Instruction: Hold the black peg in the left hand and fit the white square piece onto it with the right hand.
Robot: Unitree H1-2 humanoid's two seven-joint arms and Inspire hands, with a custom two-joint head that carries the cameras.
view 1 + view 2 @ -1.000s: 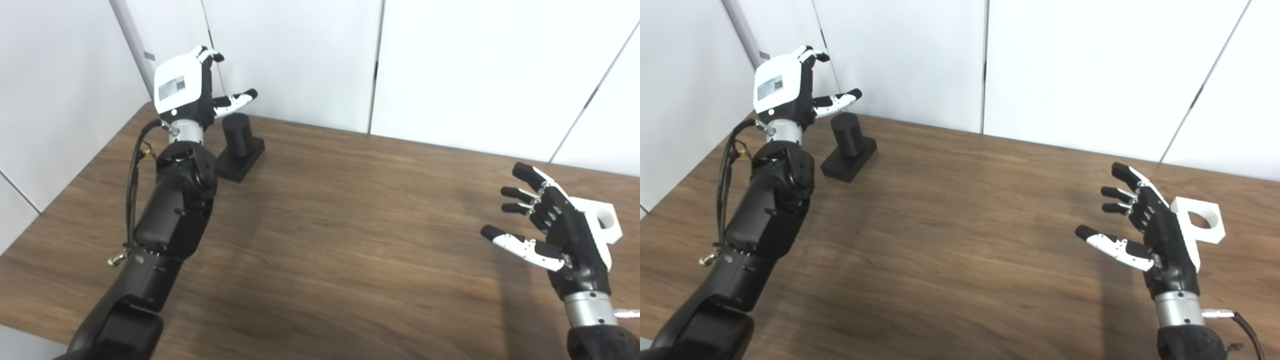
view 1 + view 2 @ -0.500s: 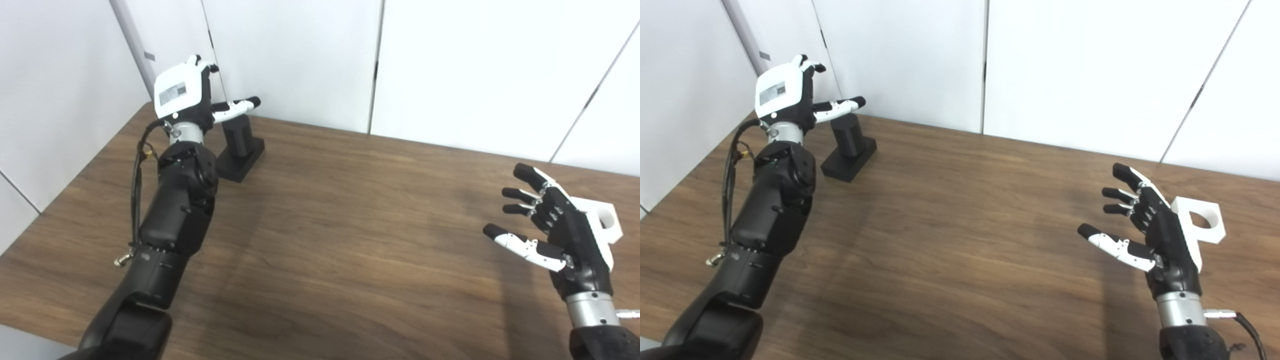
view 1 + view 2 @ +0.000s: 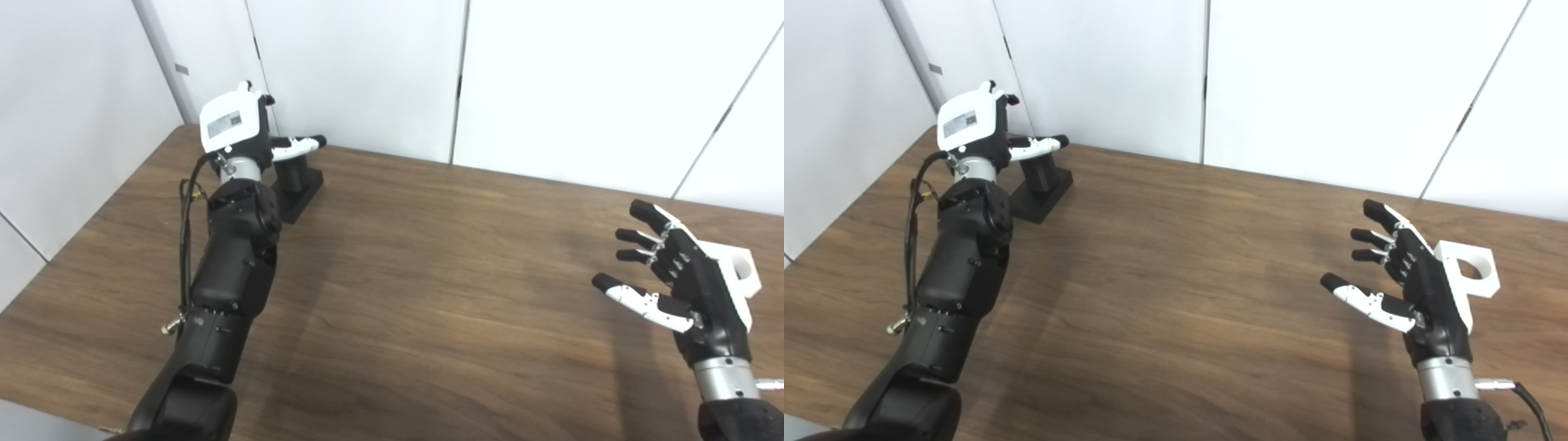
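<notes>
1. Black peg (image 3: pixel 1040 174) stands upright on its flat base, tabletop (image 3: pixel 1176 245) far corner, about 10 o'clock.
2. Left robot hand (image 3: pixel 980 131) at the peg, fingers spread, thumb over the peg top; contact unclear.
3. White square piece (image 3: pixel 1473 269) lies flat at 3 o'clock.
4. Right robot hand (image 3: pixel 1409 278) just beside it, fingers spread, holding nothing.
</notes>
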